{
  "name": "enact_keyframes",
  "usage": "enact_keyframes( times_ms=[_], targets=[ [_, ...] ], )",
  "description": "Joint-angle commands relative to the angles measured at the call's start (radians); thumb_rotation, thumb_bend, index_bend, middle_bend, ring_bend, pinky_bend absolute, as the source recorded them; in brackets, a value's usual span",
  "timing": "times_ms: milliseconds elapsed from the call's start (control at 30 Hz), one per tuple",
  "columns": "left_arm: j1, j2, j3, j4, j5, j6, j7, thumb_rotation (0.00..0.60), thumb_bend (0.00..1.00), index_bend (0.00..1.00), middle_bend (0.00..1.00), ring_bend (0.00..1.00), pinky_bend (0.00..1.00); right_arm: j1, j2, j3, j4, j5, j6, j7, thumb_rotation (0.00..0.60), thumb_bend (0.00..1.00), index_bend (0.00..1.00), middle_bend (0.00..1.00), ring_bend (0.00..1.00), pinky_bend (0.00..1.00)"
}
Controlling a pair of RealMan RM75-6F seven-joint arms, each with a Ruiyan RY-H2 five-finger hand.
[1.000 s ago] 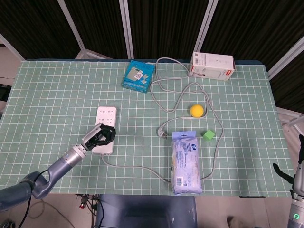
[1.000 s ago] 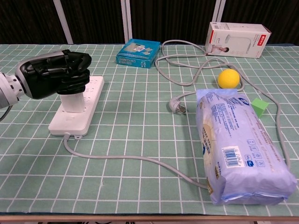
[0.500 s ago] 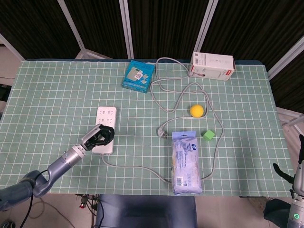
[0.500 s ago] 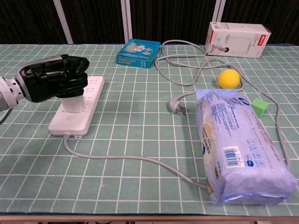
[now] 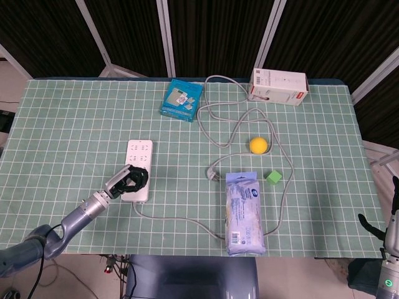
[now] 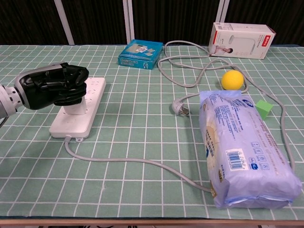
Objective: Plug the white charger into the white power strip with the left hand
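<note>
The white power strip (image 5: 139,154) (image 6: 76,122) lies on the green checked cloth at the left of the table. A white charger (image 6: 76,107) stands upright on the near half of the strip, its lower part showing below my fingers. My black left hand (image 5: 131,180) (image 6: 53,87) curls over the charger's top and grips it. In the head view the hand hides the charger. My right hand (image 5: 389,219) hangs off the table's right edge, fingers apart, holding nothing.
The strip's grey cable (image 6: 142,162) runs right to a loose plug (image 6: 179,108). A blue wipes pack (image 6: 242,147), green cube (image 6: 263,109) and yellow ball (image 6: 232,80) lie to the right. A blue box (image 6: 140,54) and a white-red box (image 6: 243,33) sit at the back.
My left hand has sunk a little and drawn back toward the left, and the charger still sits in the same place on the strip. The right hand has not moved.
</note>
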Motion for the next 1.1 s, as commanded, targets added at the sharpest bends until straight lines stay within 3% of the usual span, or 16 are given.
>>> enact_keyframes(
  times_ms=[33, 1100],
  targets=[
    [0.000, -0.001, 0.001, 0.002, -0.003, -0.003, 0.002, 0.600, 1.00, 0.88, 0.92, 0.81, 0.99, 0.000, 0.000, 0.001, -0.001, 0.000, 0.000, -0.001, 0.600, 0.13, 0.01, 0.00, 0.00, 0.00],
    [0.013, -0.029, 0.025, 0.047, -0.014, -0.025, 0.004, 0.600, 1.00, 0.88, 0.92, 0.81, 0.99, -0.001, -0.001, 0.006, -0.003, 0.001, 0.009, -0.005, 0.600, 0.13, 0.01, 0.00, 0.00, 0.00]
  ],
)
